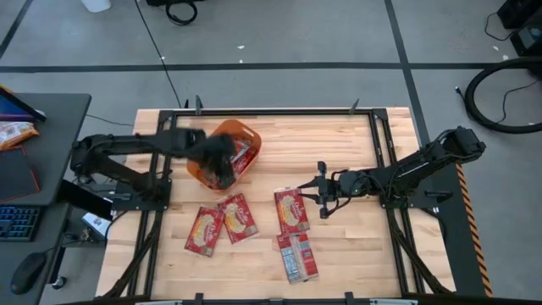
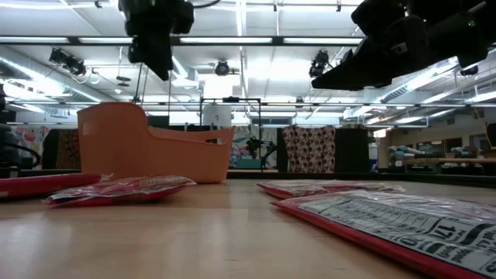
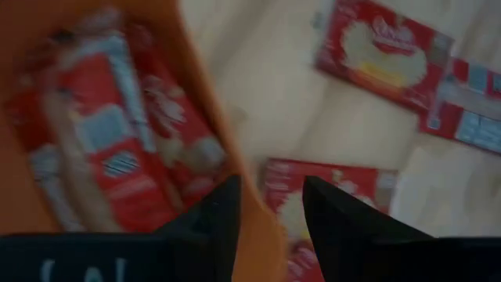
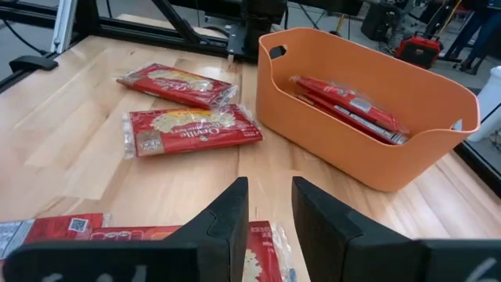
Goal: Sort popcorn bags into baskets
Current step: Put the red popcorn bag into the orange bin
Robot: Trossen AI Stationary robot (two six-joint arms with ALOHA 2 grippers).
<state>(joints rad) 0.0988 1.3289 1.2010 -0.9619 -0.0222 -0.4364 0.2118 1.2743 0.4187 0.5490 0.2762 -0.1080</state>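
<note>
The orange basket (image 1: pixel 247 134) stands on the table's far left part, with red popcorn bags (image 4: pixel 346 105) lying inside it. Four more red bags lie flat on the table: two (image 1: pixel 204 229) (image 1: pixel 238 217) near the basket, one (image 1: pixel 290 210) at the middle, and one (image 1: pixel 298 257) toward the near edge. My left gripper (image 3: pixel 270 210) hovers open and empty over the basket's near rim (image 3: pixel 258 227). My right gripper (image 4: pixel 270 205) is open and empty, held well above the table just right of the middle bag (image 4: pixel 262 249), pointing at the basket (image 4: pixel 368 149).
Dark frame rails (image 1: pixel 385 161) run along the table's left and right sides. Bare wood (image 1: pixel 313 140) lies between the basket and the right arm. Left of the table is a desk with a keyboard (image 1: pixel 19 222).
</note>
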